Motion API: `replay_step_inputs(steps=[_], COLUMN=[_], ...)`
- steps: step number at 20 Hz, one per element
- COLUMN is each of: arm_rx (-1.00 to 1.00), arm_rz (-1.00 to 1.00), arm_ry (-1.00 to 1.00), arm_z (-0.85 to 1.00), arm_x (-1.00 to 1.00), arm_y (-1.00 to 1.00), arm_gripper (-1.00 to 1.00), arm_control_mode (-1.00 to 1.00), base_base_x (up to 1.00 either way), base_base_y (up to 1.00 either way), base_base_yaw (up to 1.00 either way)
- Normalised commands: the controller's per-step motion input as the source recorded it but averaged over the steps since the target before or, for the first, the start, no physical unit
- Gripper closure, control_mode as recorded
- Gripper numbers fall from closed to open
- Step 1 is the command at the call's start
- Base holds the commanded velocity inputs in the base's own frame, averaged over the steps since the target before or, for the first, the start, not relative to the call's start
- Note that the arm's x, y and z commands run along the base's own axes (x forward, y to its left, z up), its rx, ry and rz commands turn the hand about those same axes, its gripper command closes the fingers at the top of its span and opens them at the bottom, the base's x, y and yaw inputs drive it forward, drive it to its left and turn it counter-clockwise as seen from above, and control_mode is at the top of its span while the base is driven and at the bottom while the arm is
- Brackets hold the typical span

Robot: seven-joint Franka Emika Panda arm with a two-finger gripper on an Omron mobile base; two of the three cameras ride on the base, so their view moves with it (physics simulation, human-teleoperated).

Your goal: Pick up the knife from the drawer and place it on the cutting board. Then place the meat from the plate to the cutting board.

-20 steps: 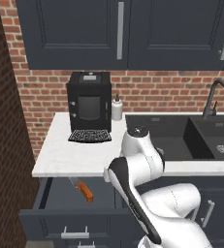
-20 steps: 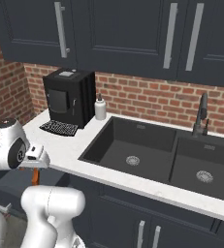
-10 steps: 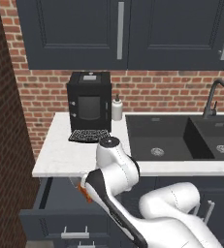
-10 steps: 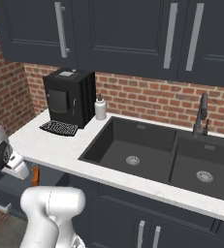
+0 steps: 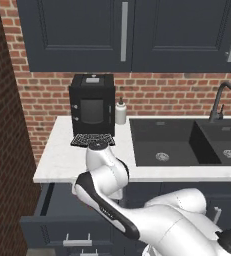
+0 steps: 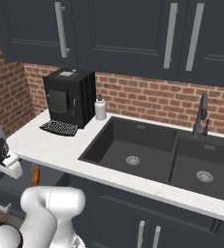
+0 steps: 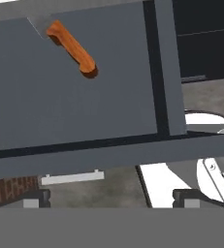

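Drawer (image 7: pixel 74 111): wide, shallow, flat matte navy-grey floor, pulled out below the white table (image 5: pixel 62 157); its front panel runs across the lower part of the hand view. Inside lies the knife (image 7: pixel 70 47), near one back corner of the drawer floor. Handle is smooth, orange and gently curved; the short silver-grey blade points toward the corner and is hard to tell from the grey floor. In the right base view an orange sliver of the knife (image 6: pixel 35 175) shows under the table edge.

Gripper (image 7: pixel 111 199): jaws spread wide, nothing between them, hanging above the drawer front, well apart from the knife. Only the two dark fingertips (image 7: pixel 37 197) show, low in the hand view.

On the table: boxy black coffee machine (image 5: pixel 92 102) with a mesh drip tray, small white soap bottle (image 5: pixel 120 111) just beside it. Dark double sink (image 6: pixel 162 160) to the right.

In the left base view the arm covers most of the drawer interior.
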Motion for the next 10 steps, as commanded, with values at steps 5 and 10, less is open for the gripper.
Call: replay_step_inputs(steps=[5, 10], arm_rx=[0.00, 0.00], arm_rz=[-0.01, 0.00], arm_ry=[0.00, 0.00], arm_z=[-0.21, -0.43], arm_x=[0.29, 0.33], arm_y=[0.15, 0.16], arm_gripper=[-1.00, -1.00], arm_control_mode=[-1.00, -1.00], base_base_x=[0.00, 0.00], base_base_y=[0.00, 0.00], base_base_yaw=[0.00, 0.00])
